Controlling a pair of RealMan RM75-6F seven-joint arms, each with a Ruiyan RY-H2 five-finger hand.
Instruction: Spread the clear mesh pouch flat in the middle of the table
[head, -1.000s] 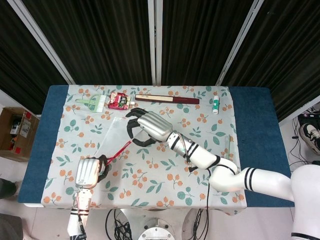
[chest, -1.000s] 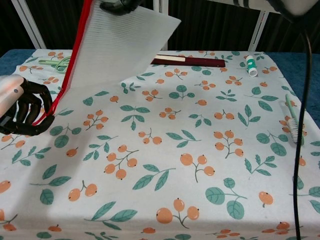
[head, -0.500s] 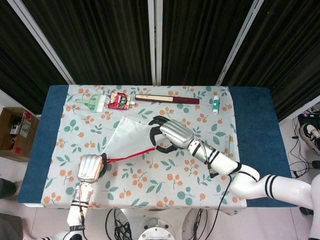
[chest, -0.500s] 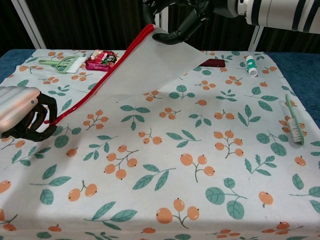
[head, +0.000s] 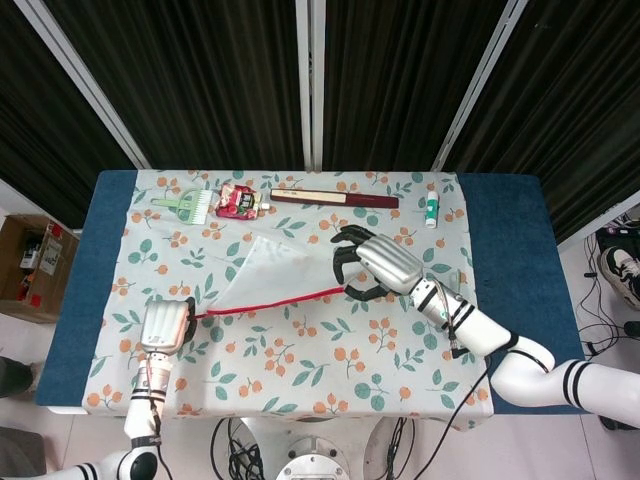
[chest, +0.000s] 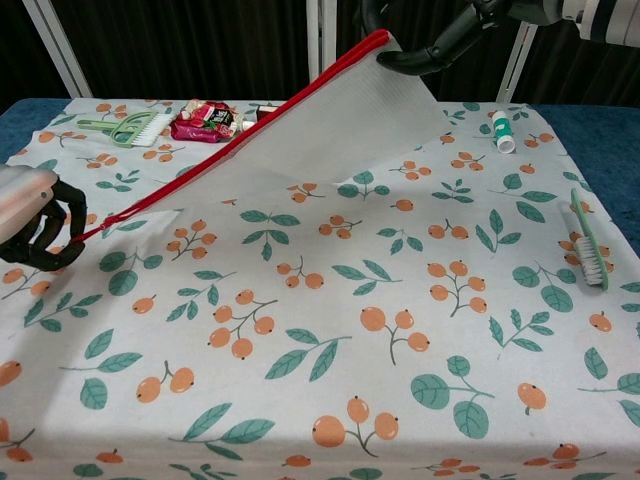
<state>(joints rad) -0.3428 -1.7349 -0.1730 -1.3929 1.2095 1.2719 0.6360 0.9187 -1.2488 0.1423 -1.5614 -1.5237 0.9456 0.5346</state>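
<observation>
The clear mesh pouch (head: 268, 272) with a red zipper edge is stretched in the air between my two hands, its far lower edge touching the floral cloth. My left hand (head: 166, 325) grips the zipper's left end near the table's left front; it shows in the chest view as my left hand (chest: 32, 220). My right hand (head: 378, 263) holds the zipper's right end raised above the table's middle; in the chest view my right hand (chest: 440, 35) is at the top edge, mostly cut off. The pouch (chest: 310, 130) slopes down from right to left.
Along the back edge lie a green brush (head: 185, 203), a red snack packet (head: 238, 201), a dark red flat case (head: 335, 198) and a small white tube (head: 432, 209). A green-handled brush (chest: 588, 245) lies at the right side. The floral cloth (chest: 330, 330) covers the table.
My right hand has carried the zipper's right end further right, and my left hand has shifted left. The pouch is now drawn out longer and lies lower.
</observation>
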